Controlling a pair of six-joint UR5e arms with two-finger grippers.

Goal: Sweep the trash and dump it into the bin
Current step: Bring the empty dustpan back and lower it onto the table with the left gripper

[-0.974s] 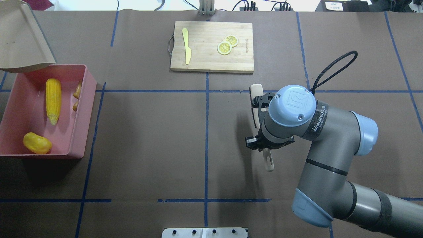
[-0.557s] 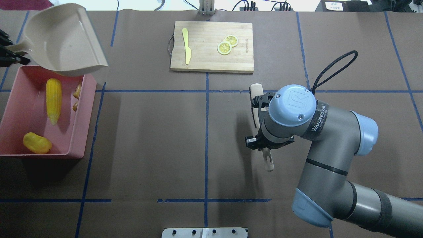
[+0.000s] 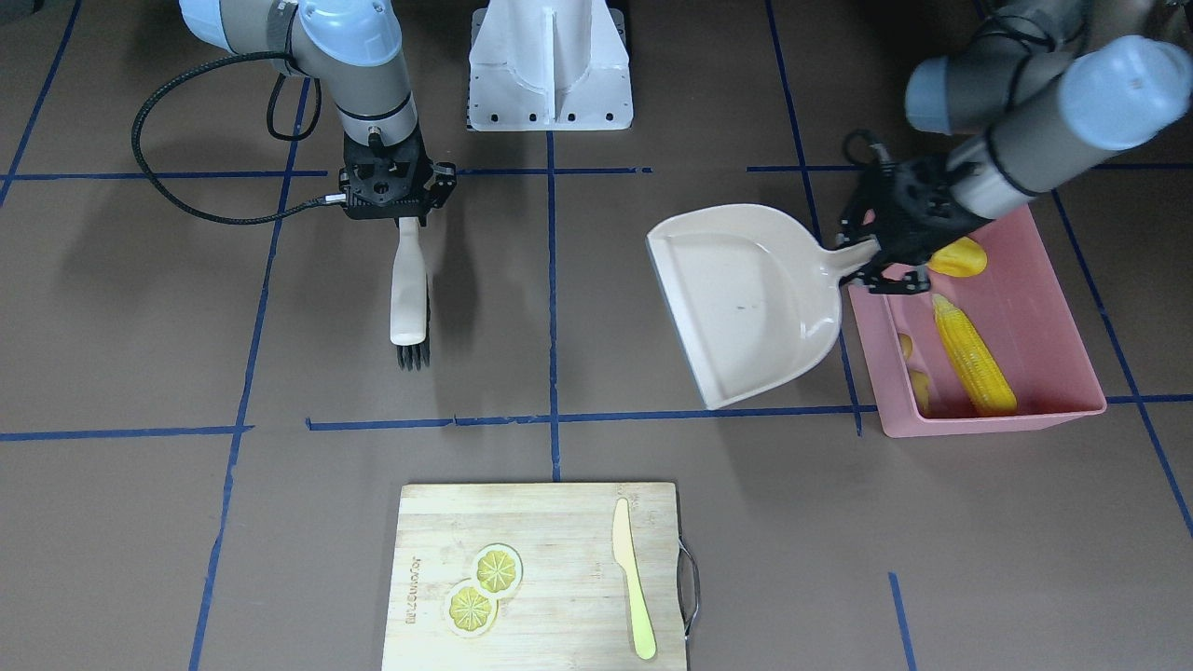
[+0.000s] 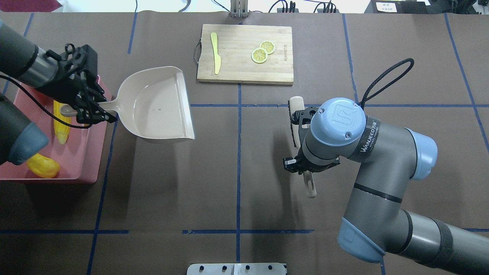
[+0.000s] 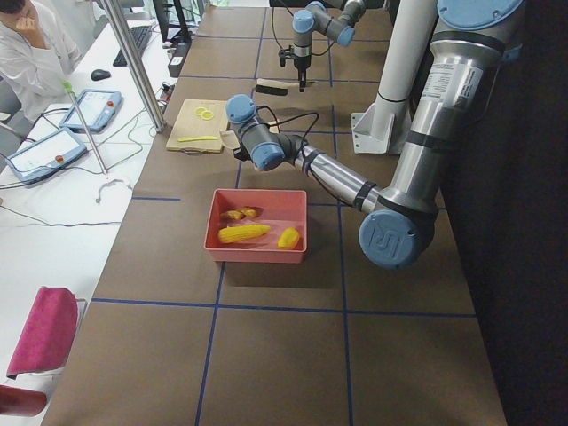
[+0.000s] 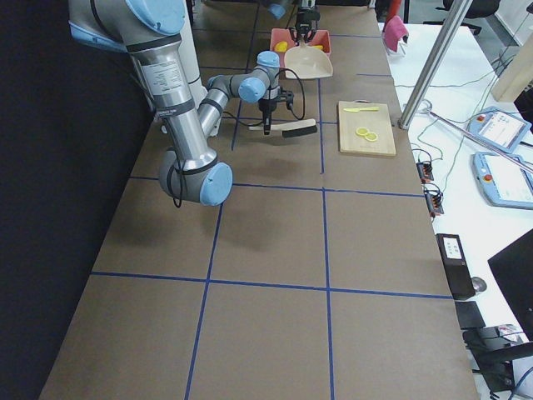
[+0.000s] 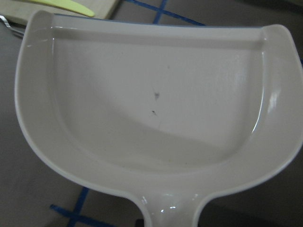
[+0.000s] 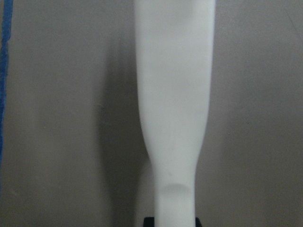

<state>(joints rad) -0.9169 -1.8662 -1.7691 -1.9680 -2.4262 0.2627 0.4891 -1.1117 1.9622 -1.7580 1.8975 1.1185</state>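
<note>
Our left gripper (image 4: 88, 109) is clamped on the handle of the empty beige dustpan (image 4: 156, 103), its mouth pointing away from the pink bin (image 3: 1039, 308) toward table centre. All 3 trash pieces lie in the bin behind that gripper: corn cob (image 3: 969, 354) lengthwise, potato-like lump (image 4: 42, 166), ginger root (image 3: 918, 380); we judge the dumping done. Our right gripper (image 3: 407, 219), well apart, is closed on the brush (image 3: 408, 298) handle.

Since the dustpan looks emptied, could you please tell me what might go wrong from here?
The left gripper holds the dustpan only by its handle, so it may tilt or slip when set down. The gripper hangs over the bin rim; a low move could knock the bin. The dustpan's far corner is near the cutting board and might clip it.
</note>
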